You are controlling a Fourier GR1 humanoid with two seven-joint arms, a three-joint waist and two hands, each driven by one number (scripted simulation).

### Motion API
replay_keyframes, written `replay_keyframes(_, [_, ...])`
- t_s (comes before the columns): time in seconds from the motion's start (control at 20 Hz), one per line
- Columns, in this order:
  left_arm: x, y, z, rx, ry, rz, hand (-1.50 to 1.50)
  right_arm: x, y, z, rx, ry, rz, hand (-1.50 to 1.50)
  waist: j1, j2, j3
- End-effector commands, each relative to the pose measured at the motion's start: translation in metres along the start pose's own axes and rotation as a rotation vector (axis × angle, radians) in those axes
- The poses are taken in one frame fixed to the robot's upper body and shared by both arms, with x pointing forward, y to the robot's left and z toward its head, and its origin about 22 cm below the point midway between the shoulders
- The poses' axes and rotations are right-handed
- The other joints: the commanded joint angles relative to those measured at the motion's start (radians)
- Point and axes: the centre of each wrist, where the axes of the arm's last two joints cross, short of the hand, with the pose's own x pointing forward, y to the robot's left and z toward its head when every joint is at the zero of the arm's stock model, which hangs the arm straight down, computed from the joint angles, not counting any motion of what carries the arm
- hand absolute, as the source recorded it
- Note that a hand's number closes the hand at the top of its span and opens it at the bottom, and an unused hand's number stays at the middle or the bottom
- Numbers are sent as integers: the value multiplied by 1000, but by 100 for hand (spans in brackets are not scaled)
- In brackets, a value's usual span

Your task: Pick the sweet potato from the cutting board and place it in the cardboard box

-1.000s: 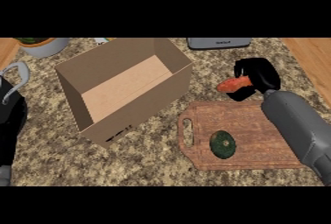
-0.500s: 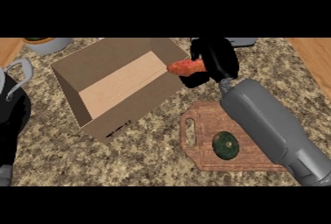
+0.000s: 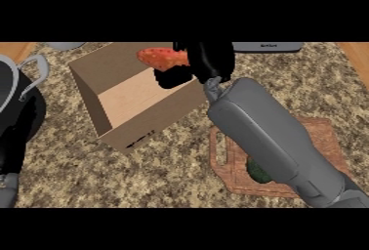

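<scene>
The sweet potato (image 3: 160, 57), grasped by the right hand (image 3: 205, 61), is held over the box (image 3: 126, 100)'s opening; would likely drop inside if released now.

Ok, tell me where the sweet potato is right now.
In the head view the sweet potato is at upper centre, held in the right hand above the open cardboard box.

The cardboard box (image 3: 130, 100) sits on the counter (image 3: 86, 171), left of the cutting board (image 3: 324, 141). The right hand (image 3: 205, 61) holds the sweet potato (image 3: 160, 57) over the box's open inside. A pot (image 3: 14, 102) stands at the left. A round vegetable (image 3: 258, 171) lies on the board.
</scene>
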Motion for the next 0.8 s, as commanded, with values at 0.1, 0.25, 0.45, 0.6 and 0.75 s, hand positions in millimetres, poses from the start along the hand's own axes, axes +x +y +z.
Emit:
replay_keyframes(0.1, [6, -22, 3, -28, -34, 13, 0, 32, 13, -21, 41, 97, -95, 150, 33, 11, 0])
replay_keyframes(0.25, [19, -16, -16, -23, -38, -3, 0, 31, 12, -41, 30, 109, -127, 150, 42, 17, 0])
replay_keyframes(0.45, [25, -23, -18, -38, -60, -10, 0, 6, 30, -53, 15, 140, -105, 150, 55, 22, 0])
replay_keyframes(0.6, [32, -26, -22, -51, -63, -5, 0, 10, 27, -63, 34, 184, -96, 150, 80, 29, -1])
replay_keyframes(0.75, [21, -37, -18, -55, -80, 1, 0, -7, 40, -62, 32, 206, -22, 150, 97, 38, -2])
